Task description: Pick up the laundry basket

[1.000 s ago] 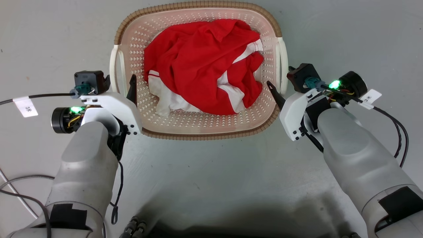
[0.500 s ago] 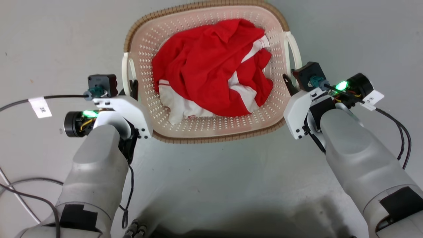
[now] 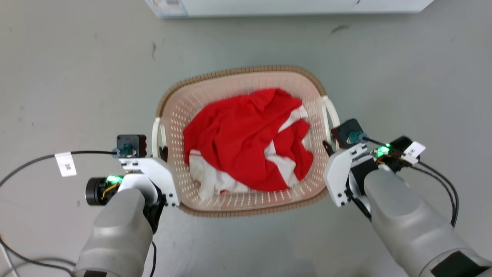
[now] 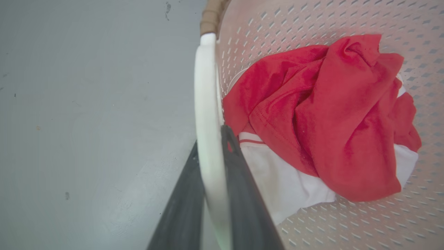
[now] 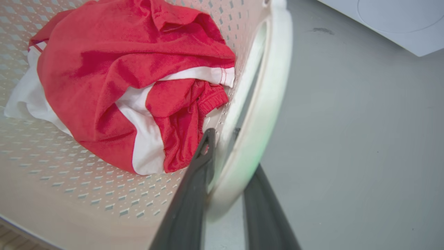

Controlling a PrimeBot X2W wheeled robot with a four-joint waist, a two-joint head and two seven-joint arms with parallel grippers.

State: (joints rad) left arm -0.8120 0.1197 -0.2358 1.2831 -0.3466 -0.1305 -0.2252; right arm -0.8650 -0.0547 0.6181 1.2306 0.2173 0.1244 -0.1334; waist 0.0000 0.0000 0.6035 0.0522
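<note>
Head view: left end effector, right end effector pinch laundry basket handles; white appliance beyond

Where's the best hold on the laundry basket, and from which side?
Left end effector on the left handle, right end effector on the right handle, each from above, a finger either side of the thin white bar. The laundry basket is wide, so grips at opposite ends likely keep it level.

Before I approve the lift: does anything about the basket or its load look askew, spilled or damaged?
Nothing stands out. The laundry basket looks intact, the red and white clothing lies wholly inside it, and the left hand and right hand each grip a white side handle.
</note>
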